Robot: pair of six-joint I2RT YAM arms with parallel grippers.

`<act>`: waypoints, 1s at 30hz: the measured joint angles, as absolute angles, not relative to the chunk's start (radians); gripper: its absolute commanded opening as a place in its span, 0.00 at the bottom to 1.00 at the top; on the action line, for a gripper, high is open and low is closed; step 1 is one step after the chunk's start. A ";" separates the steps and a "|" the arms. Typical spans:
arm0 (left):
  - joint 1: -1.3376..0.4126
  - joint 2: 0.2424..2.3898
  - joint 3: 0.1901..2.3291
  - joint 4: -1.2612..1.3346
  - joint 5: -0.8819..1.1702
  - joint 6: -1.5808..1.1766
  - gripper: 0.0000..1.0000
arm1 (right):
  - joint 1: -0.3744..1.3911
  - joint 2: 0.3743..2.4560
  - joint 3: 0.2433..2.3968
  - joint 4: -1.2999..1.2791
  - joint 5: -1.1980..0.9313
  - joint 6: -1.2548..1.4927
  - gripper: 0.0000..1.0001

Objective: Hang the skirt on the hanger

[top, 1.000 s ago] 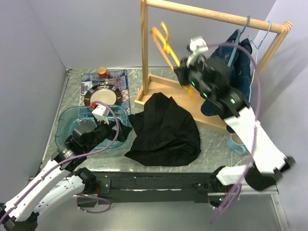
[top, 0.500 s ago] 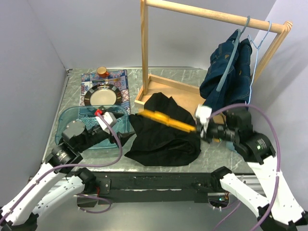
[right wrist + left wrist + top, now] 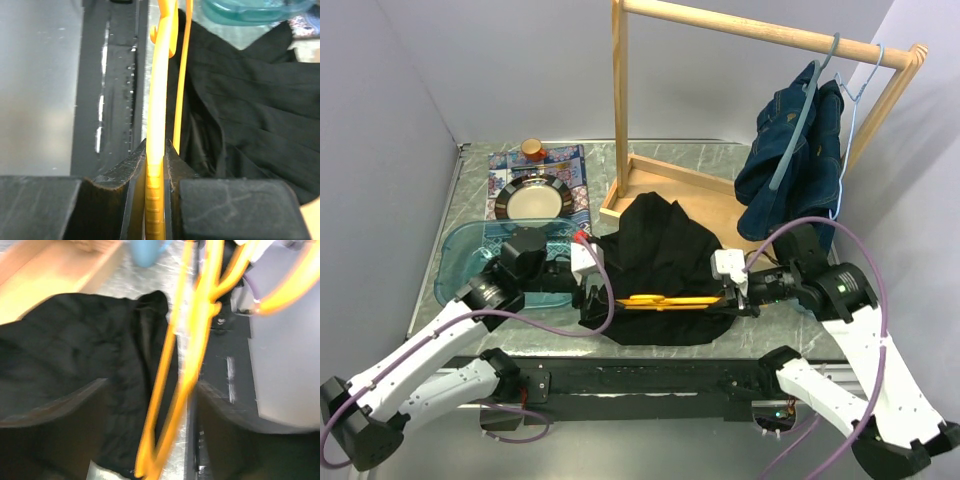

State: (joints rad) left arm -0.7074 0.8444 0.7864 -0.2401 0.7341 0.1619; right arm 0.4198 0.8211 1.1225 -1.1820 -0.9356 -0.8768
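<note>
The black skirt (image 3: 665,245) lies crumpled on the table in front of the wooden rack. It also shows in the left wrist view (image 3: 75,350) and the right wrist view (image 3: 240,90). My right gripper (image 3: 728,298) is shut on the right end of an orange hanger (image 3: 670,300). It holds the hanger level over the skirt's near edge. The right wrist view shows the hanger (image 3: 161,75) pinched between the jaws of the right gripper (image 3: 156,155). My left gripper (image 3: 592,295) is open at the hanger's left end. The blurred hanger (image 3: 175,365) runs between the spread jaws of the left gripper (image 3: 152,440).
A wooden clothes rack (image 3: 620,110) stands at the back, with a denim garment (image 3: 790,150) hung on its right end. A teal tub (image 3: 470,255) sits at the left, with a plate (image 3: 532,198) and a small cup (image 3: 532,148) behind it. A blue mug (image 3: 147,250) stands right of the skirt.
My right arm has swung the orange hanger from up by the rack down to the skirt's near edge. My left arm has moved right from the tub to the hanger's left end.
</note>
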 measured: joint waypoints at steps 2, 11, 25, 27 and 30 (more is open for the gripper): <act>-0.728 0.867 0.787 -0.233 0.759 0.147 0.16 | 0.418 0.833 1.122 -1.189 -0.942 -0.885 0.00; -0.768 0.962 0.788 -0.259 0.814 0.073 0.13 | 0.408 0.879 1.121 -1.221 -0.917 -0.892 0.00; -0.777 0.828 0.700 -0.245 0.766 0.038 0.26 | 0.374 1.008 1.180 -1.318 -1.056 -0.975 0.00; -0.779 0.837 0.701 -0.247 0.759 0.049 0.01 | 0.370 1.008 1.180 -1.327 -1.069 -0.986 0.00; -0.793 0.878 0.720 -0.275 0.780 0.084 0.01 | 0.357 1.011 1.179 -1.326 -1.052 -0.998 0.25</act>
State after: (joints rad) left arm -0.7929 0.8783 0.7204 -0.2749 0.7803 0.0845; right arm 0.3573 1.0115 1.1793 -1.3258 -1.0519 -0.9977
